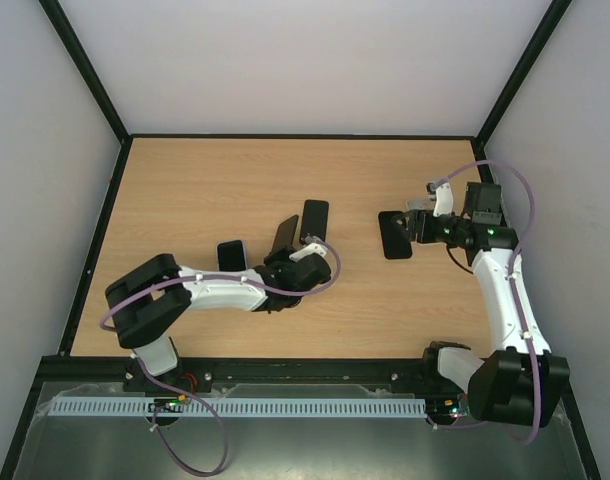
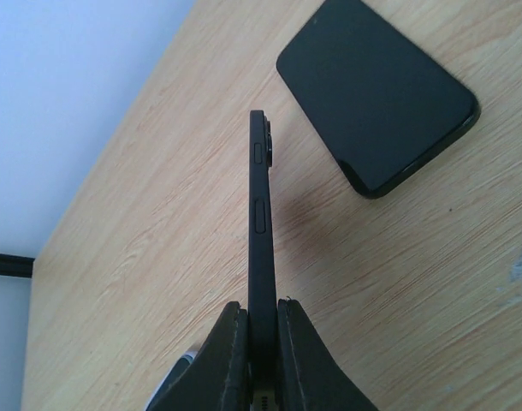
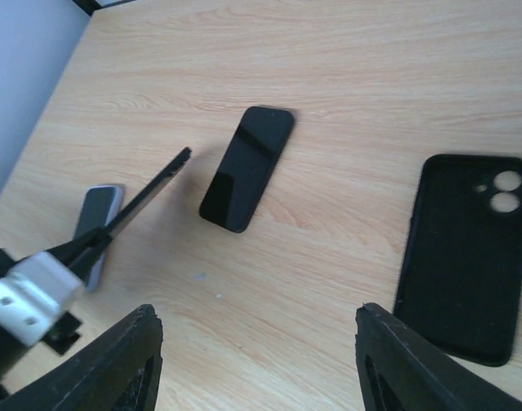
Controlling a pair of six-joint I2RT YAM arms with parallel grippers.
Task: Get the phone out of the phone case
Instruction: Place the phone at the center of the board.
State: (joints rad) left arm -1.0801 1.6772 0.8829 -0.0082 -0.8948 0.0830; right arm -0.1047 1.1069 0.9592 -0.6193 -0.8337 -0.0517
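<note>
Lavender phone case point(image 1: 244, 249), apparently around the dark-faced phone point(image 1: 230, 258), is lying flat just beside the left gripper point(image 2: 261, 330), which is clamping a spare black handset point(image 2: 260, 205) on edge. The right gripper point(image 3: 259, 317) is gaping empty, well apart.

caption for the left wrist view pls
Left gripper pinches a black phone edge-on over the table; a second black phone lies beyond.

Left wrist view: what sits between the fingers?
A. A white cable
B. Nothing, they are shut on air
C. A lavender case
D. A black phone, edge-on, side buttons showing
D: the left gripper is shut on a black phone seen edge-on, with its side buttons facing the camera. A second phone lies flat on the table beyond it.
</note>
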